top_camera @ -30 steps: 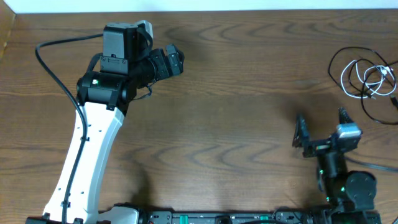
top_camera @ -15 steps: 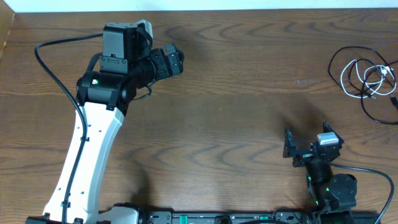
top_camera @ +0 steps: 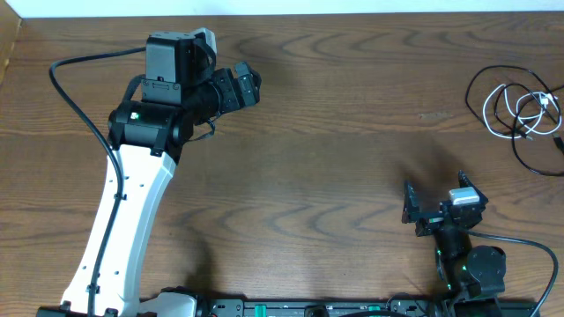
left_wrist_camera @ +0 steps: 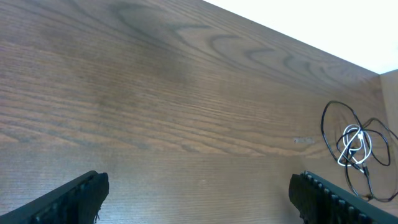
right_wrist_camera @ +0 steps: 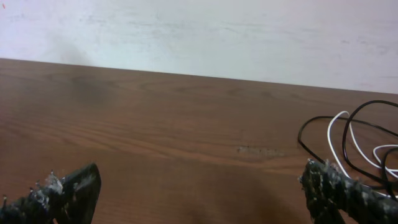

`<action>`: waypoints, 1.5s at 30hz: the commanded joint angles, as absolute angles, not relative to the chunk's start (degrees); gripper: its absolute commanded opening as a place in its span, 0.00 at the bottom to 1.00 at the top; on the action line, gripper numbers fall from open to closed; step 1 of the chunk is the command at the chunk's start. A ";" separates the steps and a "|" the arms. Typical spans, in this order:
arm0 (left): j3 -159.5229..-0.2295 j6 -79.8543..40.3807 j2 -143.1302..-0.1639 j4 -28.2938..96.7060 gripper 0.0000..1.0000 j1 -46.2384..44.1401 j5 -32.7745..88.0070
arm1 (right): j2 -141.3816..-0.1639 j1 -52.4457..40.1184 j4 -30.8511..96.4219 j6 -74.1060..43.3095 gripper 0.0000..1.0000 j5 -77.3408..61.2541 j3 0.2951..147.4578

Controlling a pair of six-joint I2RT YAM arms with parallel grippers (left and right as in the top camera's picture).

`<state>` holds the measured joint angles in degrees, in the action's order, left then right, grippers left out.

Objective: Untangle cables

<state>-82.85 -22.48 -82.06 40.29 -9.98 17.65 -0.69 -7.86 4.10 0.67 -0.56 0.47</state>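
The white cable (top_camera: 522, 112) and the black cable (top_camera: 490, 81) lie tangled in loose loops at the table's far right edge. They also show in the left wrist view, white (left_wrist_camera: 353, 144) and black (left_wrist_camera: 330, 118), and in the right wrist view, white (right_wrist_camera: 336, 140) and black (right_wrist_camera: 309, 132). My left gripper (top_camera: 249, 85) is open and empty at the back left, far from the cables; its fingers (left_wrist_camera: 199, 199) are spread wide. My right gripper (top_camera: 434, 194) is open and empty near the front right, short of the cables, its fingers (right_wrist_camera: 199, 196) apart.
The wooden table (top_camera: 335, 150) is bare between the arms. A thick black arm wire (top_camera: 79, 106) runs along the left arm. Another wire (top_camera: 529, 242) leaves the right arm's wrist. A pale wall (right_wrist_camera: 199, 31) stands behind the table's far edge.
My right gripper drew back toward the front edge and a little left, away from the cables, then held still. The left arm and the cables have not moved.
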 commanded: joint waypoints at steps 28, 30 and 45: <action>-45.60 -8.58 -34.00 36.51 0.98 -2.15 -8.40 | -0.38 -8.19 4.32 1.37 0.99 0.03 0.34; -41.47 -8.60 -30.30 31.99 0.98 -2.15 -8.10 | -0.38 -8.19 4.34 1.39 0.99 0.01 0.34; -6.39 -8.62 -9.30 -7.88 0.98 -1.65 -7.94 | -0.38 -8.19 4.32 1.37 0.99 0.03 0.34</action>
